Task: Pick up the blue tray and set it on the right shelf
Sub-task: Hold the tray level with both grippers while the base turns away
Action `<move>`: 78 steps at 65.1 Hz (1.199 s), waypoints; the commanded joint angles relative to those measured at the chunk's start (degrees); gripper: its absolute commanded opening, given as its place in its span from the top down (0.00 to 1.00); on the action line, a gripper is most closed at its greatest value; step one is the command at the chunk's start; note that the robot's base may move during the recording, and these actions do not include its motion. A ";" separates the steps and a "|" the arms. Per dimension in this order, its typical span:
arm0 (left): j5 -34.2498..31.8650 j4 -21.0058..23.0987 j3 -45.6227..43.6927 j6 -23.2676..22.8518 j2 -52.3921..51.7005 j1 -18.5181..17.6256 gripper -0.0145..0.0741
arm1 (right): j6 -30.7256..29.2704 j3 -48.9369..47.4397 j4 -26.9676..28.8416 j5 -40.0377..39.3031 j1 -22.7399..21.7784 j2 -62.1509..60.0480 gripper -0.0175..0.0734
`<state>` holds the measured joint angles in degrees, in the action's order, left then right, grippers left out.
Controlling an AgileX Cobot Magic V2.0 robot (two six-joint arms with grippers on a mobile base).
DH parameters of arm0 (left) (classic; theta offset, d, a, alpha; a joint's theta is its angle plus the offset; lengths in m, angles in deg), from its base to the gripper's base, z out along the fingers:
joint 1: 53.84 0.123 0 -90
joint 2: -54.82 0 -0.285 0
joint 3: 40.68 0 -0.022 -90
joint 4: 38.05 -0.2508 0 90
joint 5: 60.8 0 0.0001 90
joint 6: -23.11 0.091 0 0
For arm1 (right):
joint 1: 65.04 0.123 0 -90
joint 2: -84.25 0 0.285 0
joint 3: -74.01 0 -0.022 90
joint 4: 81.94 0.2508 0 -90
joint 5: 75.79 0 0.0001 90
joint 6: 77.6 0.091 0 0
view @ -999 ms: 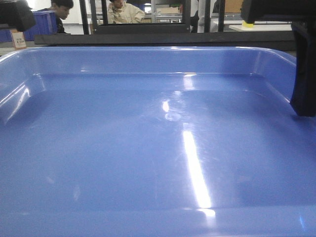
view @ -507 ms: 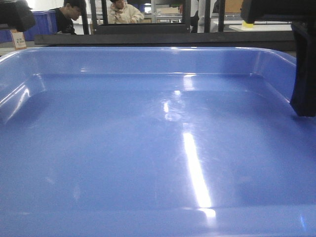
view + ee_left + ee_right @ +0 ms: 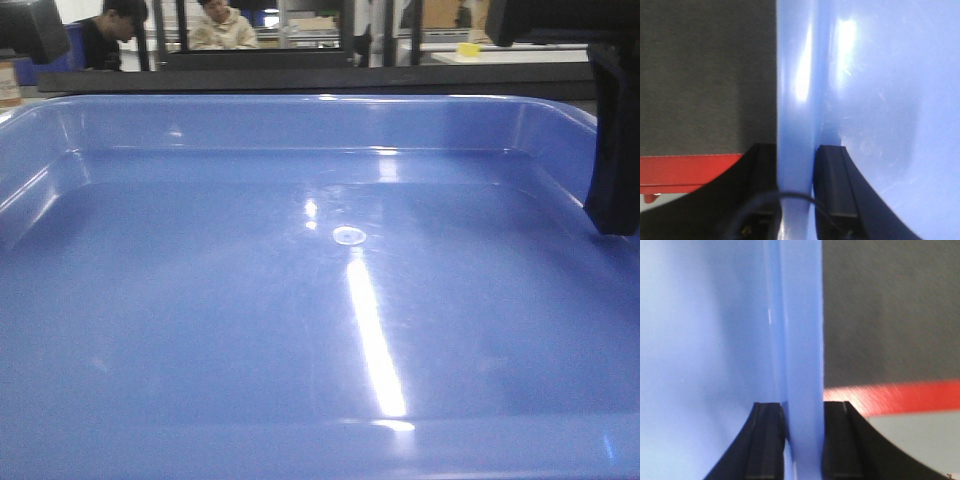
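The left gripper point(image 3: 796, 196) and right gripper point(image 3: 803, 440) are pinching opposite rims of the blue tray point(image 3: 340, 300), holding it level between them, apparently mid-carry; the next move is requiring synchronized travel toward the right shelf.

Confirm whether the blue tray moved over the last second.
Yes. The tray has shifted right against the room: the yellow block behind it now sits further left along its far rim.

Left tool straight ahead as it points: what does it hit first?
The blue tray: its rim is clamped in the left tool, which would ride deeper onto it. Depth beyond is unclear.
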<state>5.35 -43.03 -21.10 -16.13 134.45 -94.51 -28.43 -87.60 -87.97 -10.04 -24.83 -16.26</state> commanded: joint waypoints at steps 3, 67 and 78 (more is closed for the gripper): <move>1.24 -2.28 -1.27 0.08 -1.04 -0.29 0.79 | 0.48 -1.31 -1.71 -0.64 -0.16 -1.63 0.52; 1.24 2.67 -1.27 0.08 -1.04 -0.29 0.79 | 0.48 -1.31 -1.71 -0.32 -0.16 -1.63 0.52; 1.24 2.67 -1.27 0.08 -1.04 -0.29 0.79 | 0.48 -1.31 -1.71 -0.32 -0.16 -1.63 0.52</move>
<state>5.81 -40.23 -21.10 -15.99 134.53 -94.51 -28.43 -87.23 -88.09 -9.10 -24.83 -16.26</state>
